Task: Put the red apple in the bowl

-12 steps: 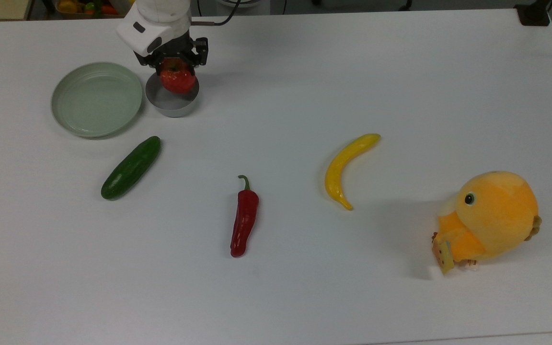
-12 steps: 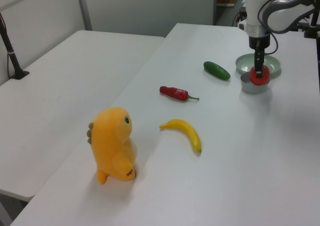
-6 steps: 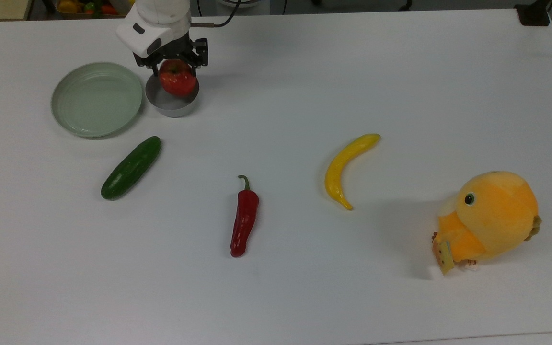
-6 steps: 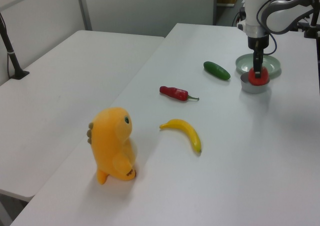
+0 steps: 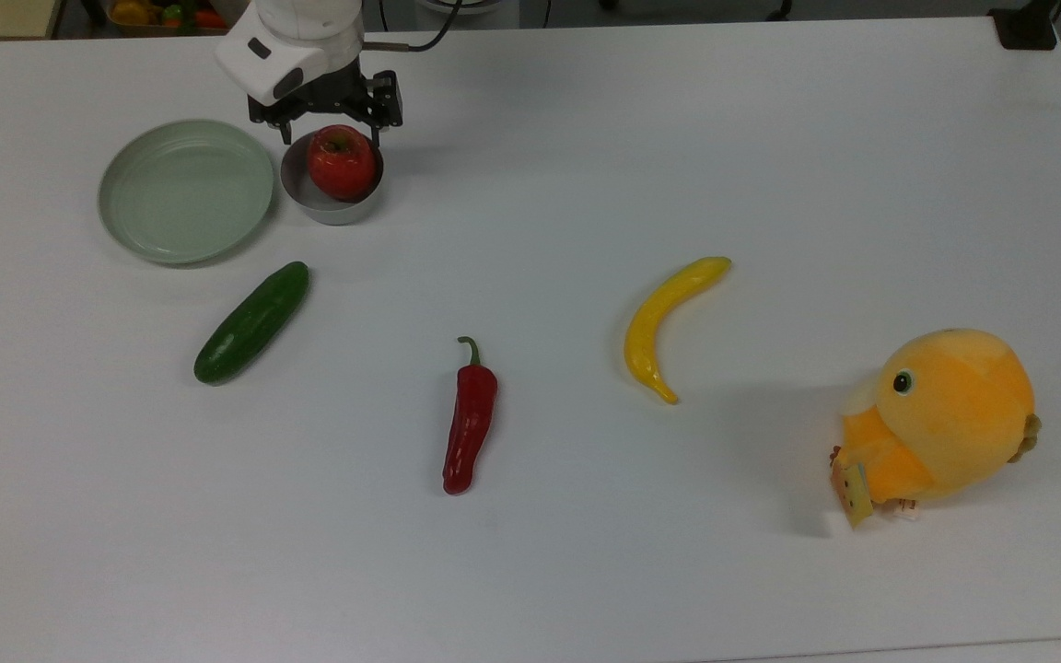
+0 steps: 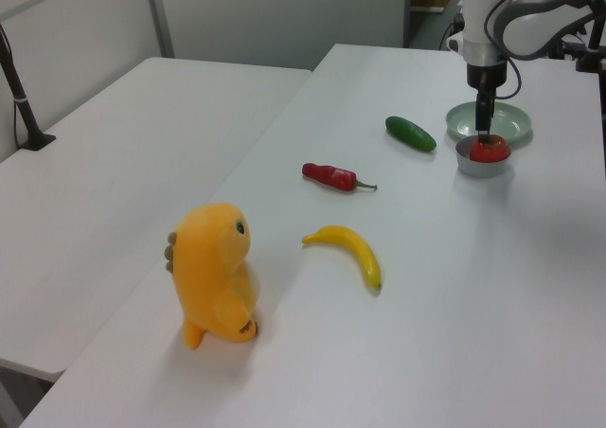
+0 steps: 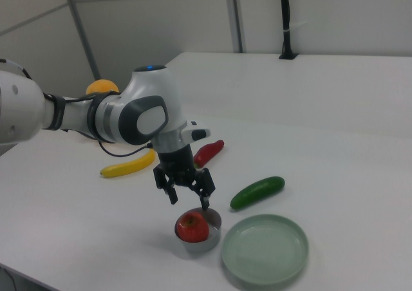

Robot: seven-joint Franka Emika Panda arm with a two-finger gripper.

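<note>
The red apple sits in the small grey bowl, stem up, standing above the rim. It also rests inside the bowl as the apple in the right view. My gripper hangs open just above the apple, its fingers spread wider than the fruit and not touching it. In the left view the gripper is a short way over the apple and bowl.
A pale green plate lies right beside the bowl on the top view's left. On the white table lie a cucumber, a red chili pepper and a banana; an orange plush toy stands far right.
The gripper has opened, let go of the apple and risen a little. The apple has dropped down into the bowl and now rests there.
</note>
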